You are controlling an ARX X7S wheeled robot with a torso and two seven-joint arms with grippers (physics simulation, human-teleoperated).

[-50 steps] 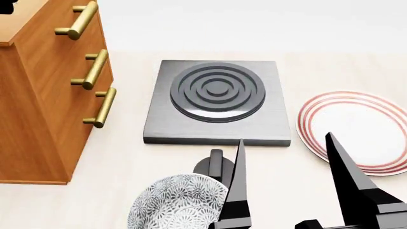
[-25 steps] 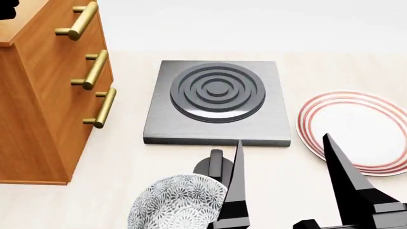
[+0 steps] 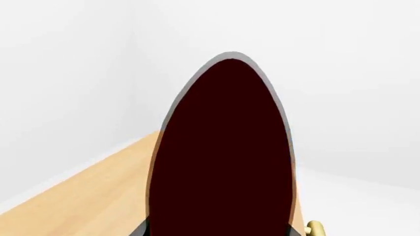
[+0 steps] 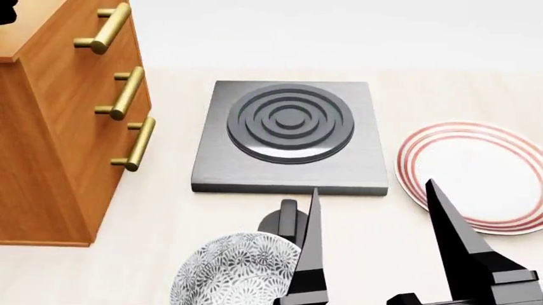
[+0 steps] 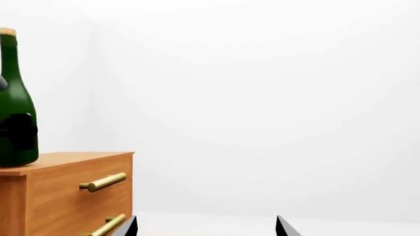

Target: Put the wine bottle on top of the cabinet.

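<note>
The wine bottle (image 5: 15,98), dark green with a tan cork, stands upright on the lighter top of the orange-brown cabinet (image 5: 72,191) in the right wrist view. A dark patch crosses its lower body there. In the left wrist view the bottle (image 3: 223,157) fills the middle as a dark oval between grey fingers (image 3: 139,230) of my left gripper (image 3: 217,232), over the cabinet top (image 3: 85,196). In the head view only a black bit of the left gripper (image 4: 5,9) shows above the cabinet (image 4: 60,127). My right gripper (image 4: 373,190) is open and empty, high over the table; it also shows in its wrist view (image 5: 206,226).
A grey square hob (image 4: 288,133) lies mid-table. A red-ringed white plate (image 4: 475,171) is at the right. A patterned bowl (image 4: 233,270) and a small dark knobbed object (image 4: 287,219) sit near the right gripper. Brass handles (image 4: 127,92) stick out of the cabinet front.
My right gripper has drifted slightly left and back toward me in the head view. The black bit of the left gripper at the top left has shifted a little.
</note>
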